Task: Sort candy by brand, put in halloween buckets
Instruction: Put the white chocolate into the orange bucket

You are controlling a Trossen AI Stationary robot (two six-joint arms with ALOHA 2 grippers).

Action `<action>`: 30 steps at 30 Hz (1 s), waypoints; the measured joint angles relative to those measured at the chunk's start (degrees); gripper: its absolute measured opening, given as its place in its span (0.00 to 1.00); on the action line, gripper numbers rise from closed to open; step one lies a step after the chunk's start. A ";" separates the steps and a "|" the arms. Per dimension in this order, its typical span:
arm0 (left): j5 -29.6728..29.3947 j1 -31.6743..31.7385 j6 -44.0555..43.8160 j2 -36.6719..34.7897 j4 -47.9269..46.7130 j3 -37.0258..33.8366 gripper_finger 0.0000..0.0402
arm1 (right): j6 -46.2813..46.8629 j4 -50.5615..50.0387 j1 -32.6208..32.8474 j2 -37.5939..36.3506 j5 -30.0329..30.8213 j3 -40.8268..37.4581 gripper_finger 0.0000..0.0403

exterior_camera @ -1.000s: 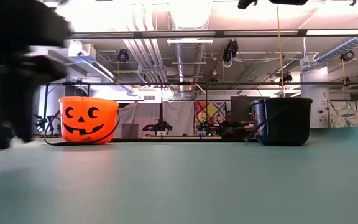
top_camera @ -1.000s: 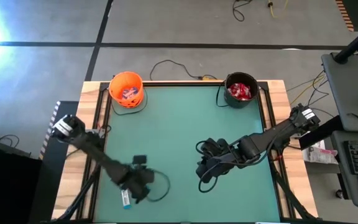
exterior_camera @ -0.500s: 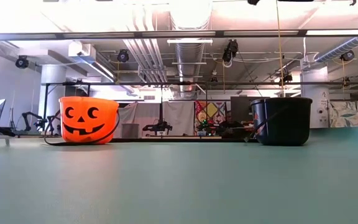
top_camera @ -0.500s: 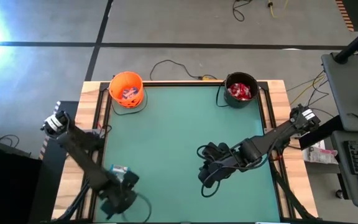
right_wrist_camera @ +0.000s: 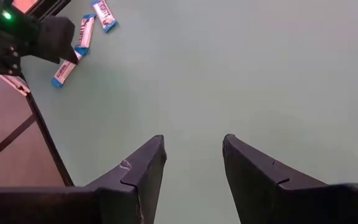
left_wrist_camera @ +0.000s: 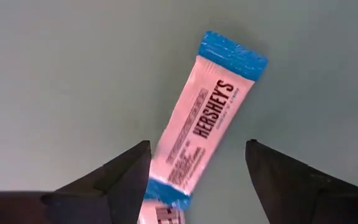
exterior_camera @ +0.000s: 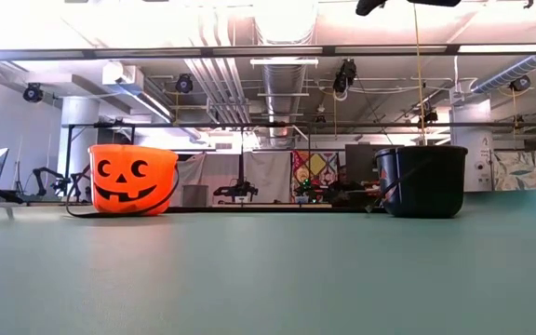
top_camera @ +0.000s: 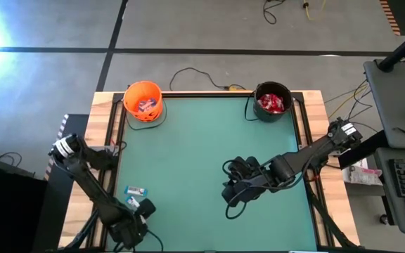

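Three blue-and-white candy bars lie flat on the green table near its near left corner [right_wrist_camera: 82, 31]. My left gripper [top_camera: 138, 211] points down over them, open, with one bar [left_wrist_camera: 201, 118] between its fingers and a second bar's end [left_wrist_camera: 160, 214] just behind. Another bar [top_camera: 134, 190] lies uncovered beside it. My right gripper [top_camera: 234, 184] hangs open and empty over the table's right half. At the far edge stand the orange bucket [top_camera: 143, 100], holding blue-and-white candy, and the black bucket [top_camera: 272, 102], holding red packets.
Black rails frame the green table top [top_camera: 209, 154]. A cable loops from my right arm [top_camera: 287, 165] onto the table. The middle of the table between the buckets and the grippers is bare green surface.
My left arm has swung toward the table's left edge and near corner, and its gripper has left the low view, where it showed as a dark blur. In the high view a blue-and-white bar that the arm covered now shows beside the gripper. My right arm has kept still.
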 joint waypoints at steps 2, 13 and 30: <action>0.00 0.26 2.96 1.30 1.40 0.00 0.60 | 0.01 0.00 0.00 0.00 0.02 0.00 0.39; 4.90 5.88 1.10 4.79 3.90 0.16 0.56 | -7.53 0.30 -0.11 -0.02 1.63 1.99 0.36; -0.68 8.15 -10.81 3.26 8.46 -0.61 0.20 | -11.43 -17.49 -0.52 -0.52 1.57 11.71 0.30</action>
